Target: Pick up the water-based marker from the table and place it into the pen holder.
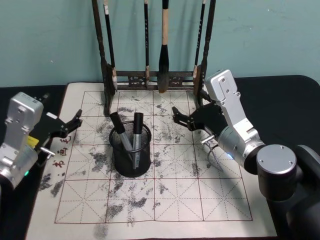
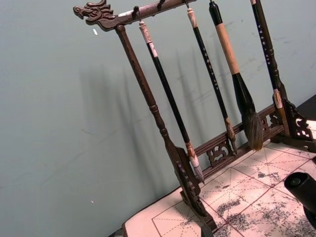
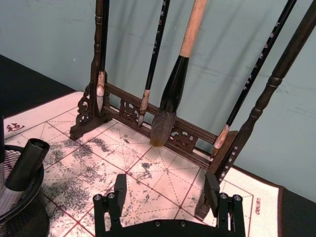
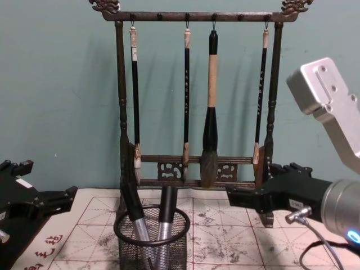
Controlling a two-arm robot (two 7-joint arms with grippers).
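The black mesh pen holder (image 1: pixel 131 152) stands on the white gridded mat of the table (image 1: pixel 200 200), left of centre. Two water-based markers with grey barrels and black caps lean inside it, one (image 1: pixel 121 131) beside the other (image 1: pixel 136 131); the chest view shows them (image 4: pixel 165 216) rising above the pen holder (image 4: pixel 152 244). My right gripper (image 1: pixel 181 118) hovers open to the holder's right, and nothing lies between its fingers (image 3: pixel 120 186). My left gripper (image 1: pixel 74 124) is open at the mat's left edge, apart from the holder.
A tall dark wooden rack (image 1: pixel 155 77) hung with calligraphy brushes stands along the mat's far edge, behind the holder and close to the right gripper. A teal wall rises behind it. A thin cable (image 1: pixel 212 155) hangs under the right wrist.
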